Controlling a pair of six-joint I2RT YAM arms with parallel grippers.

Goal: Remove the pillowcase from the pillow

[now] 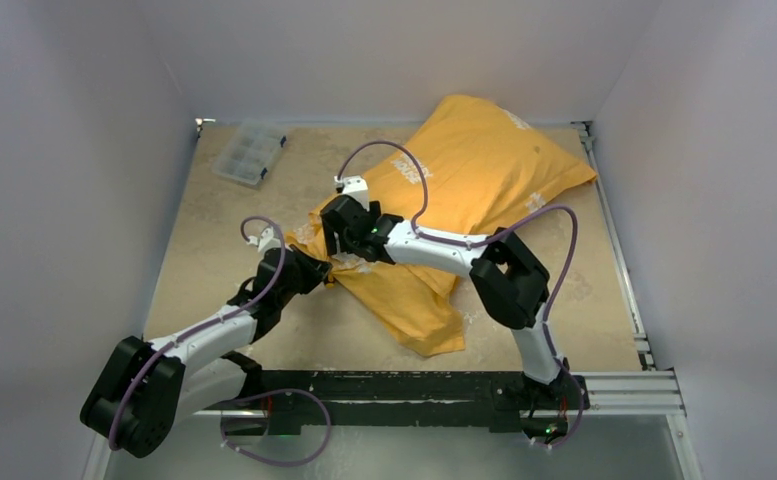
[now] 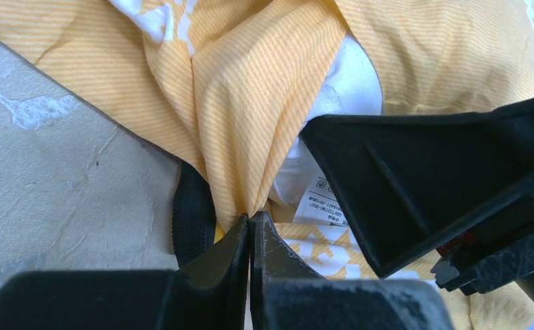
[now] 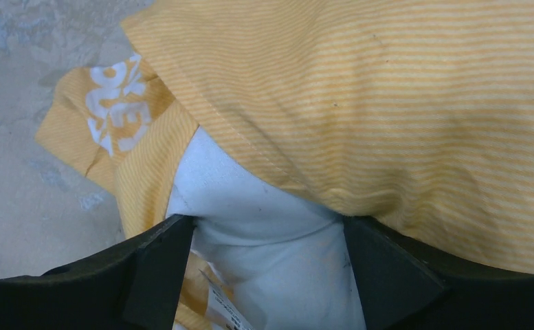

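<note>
On the table (image 1: 214,250), the left gripper (image 2: 250,223) is clamped on a fold of the pillowcase (image 2: 250,103) at its mouth, likely anchoring the cloth, while the right gripper (image 3: 265,223) stands open astride the exposed pillow (image 3: 226,179) corner, seemingly to draw it out.

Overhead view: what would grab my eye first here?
The big orange-yellow pillowcase sprawls across the middle and far right of the table. At its open near-left end, the left gripper pinches a fold of the cloth, while the right gripper straddles the white pillow corner poking out.
</note>
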